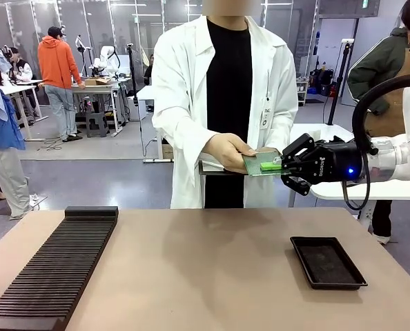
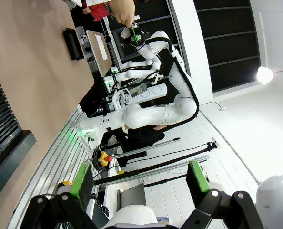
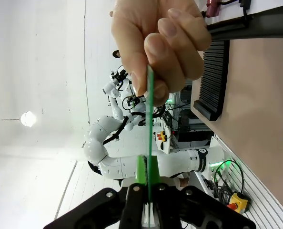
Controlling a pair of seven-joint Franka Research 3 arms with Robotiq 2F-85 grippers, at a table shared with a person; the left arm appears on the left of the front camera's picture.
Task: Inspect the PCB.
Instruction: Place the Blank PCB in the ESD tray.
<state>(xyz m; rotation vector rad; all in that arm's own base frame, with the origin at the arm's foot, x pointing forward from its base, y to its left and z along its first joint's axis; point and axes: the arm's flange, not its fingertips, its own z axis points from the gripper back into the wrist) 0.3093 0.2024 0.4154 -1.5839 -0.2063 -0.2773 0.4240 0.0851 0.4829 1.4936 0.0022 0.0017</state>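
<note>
The right tool (image 1: 282, 165) is clamped on one short end of the PCB (image 1: 259, 164). The board is held in the air beyond the far edge of the counter (image 1: 205, 276), in front of a person in a white lab coat. The person's hand (image 1: 229, 152) grips the opposite end, so the board is pinched from both sides. It lies approx flat w/ its pale grey-green face up.

In the right wrist view the PCB (image 3: 150, 119) shows edge-on as a thin bright green line. It runs from btwn the green pads (image 3: 141, 169) up into the hand (image 3: 160, 43), w/ thumb on one face and fingers on the other. The jaws sit tight against the board.

The left tool (image 2: 139, 179) is wide open and empty, its pads (image 2: 82, 183) far apart. It looks past the counter's near edge toward the arm bases & a white wall.

On the counter a shallow black tray (image 1: 327, 262) sits at the right side, near the front. A long black slotted rack (image 1: 53, 269) lies along the left side, well apart from the tray.

In the left wrist view a tan tabletop (image 2: 101, 50) w/ white paper shows far off, beyond the tray.
</note>
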